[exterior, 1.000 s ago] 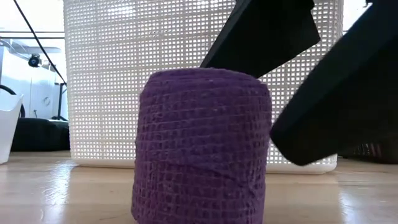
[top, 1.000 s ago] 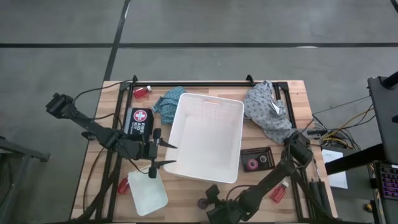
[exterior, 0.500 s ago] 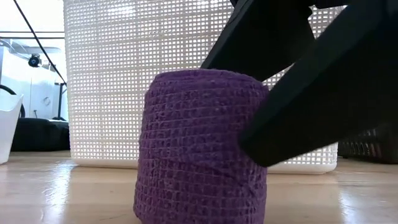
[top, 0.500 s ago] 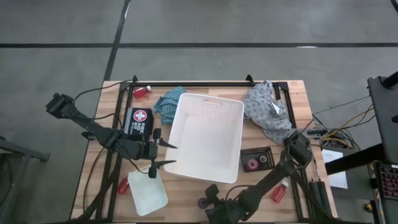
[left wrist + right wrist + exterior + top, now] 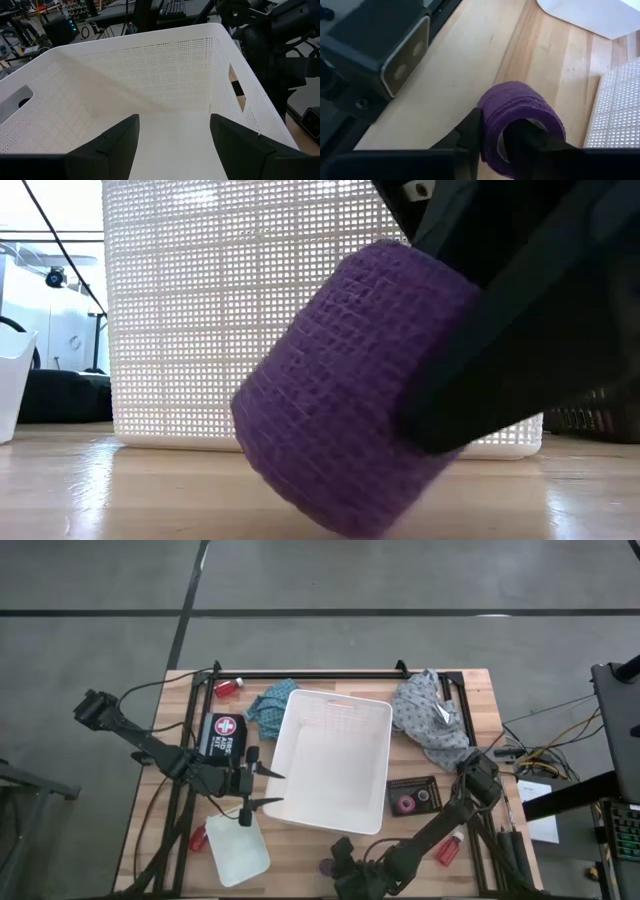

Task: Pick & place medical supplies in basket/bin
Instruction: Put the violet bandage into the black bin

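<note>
A purple roll (image 5: pixel 520 117) is at the table's near edge, tilted in the low view (image 5: pixel 340 390). My right gripper (image 5: pixel 492 134) is shut on it, at the table's near edge (image 5: pixel 338 860). My left gripper (image 5: pixel 172 127) is open, hovering over the left side of the big white basket (image 5: pixel 335 760). A teal cloth (image 5: pixel 268 703) lies against the basket's far left corner, and a grey cloth (image 5: pixel 430 720) lies at its right. Red bottles lie at the far left (image 5: pixel 228 687), beside the small white tray (image 5: pixel 198 838), and at the right (image 5: pixel 450 848). My right gripper pinches the wall of the purple roll (image 5: pixel 492 112). One finger (image 5: pixel 522 137) is inside its hollow core and the other finger (image 5: pixel 469 131) is outside. The roll is tipped over on a slant in the hold; whether its lower edge (image 5: pixel 330 515) touches the table, I cannot tell.
A small white tray (image 5: pixel 240 850) sits near the left front. A black first-aid pouch (image 5: pixel 225 735) lies left of the basket. A flat black tray (image 5: pixel 425 785) with a reddish roll (image 5: pixel 405 804) sits right of the basket. A dark camera housing (image 5: pixel 380 50) stands close to the roll.
My right gripper's fingers have closed in on the purple roll and taken hold of it. The roll stood upright on the table a second ago; it has now tipped over to a slant.
</note>
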`<act>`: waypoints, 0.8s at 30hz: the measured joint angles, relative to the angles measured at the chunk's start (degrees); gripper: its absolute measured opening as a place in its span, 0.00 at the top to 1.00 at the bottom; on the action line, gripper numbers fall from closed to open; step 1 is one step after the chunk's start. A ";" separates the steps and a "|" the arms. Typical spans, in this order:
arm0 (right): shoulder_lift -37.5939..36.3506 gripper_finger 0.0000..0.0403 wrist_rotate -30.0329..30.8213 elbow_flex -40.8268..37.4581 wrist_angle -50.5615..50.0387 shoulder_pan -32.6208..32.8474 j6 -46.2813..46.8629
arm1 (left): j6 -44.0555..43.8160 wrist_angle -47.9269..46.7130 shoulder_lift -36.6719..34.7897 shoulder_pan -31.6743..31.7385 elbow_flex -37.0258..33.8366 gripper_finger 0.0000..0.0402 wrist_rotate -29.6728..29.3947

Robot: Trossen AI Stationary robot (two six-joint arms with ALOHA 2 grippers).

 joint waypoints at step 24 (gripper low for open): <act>-4.83 0.91 0.54 0.09 -6.37 2.25 9.44 | 0.00 0.00 0.00 0.00 0.00 0.38 -0.01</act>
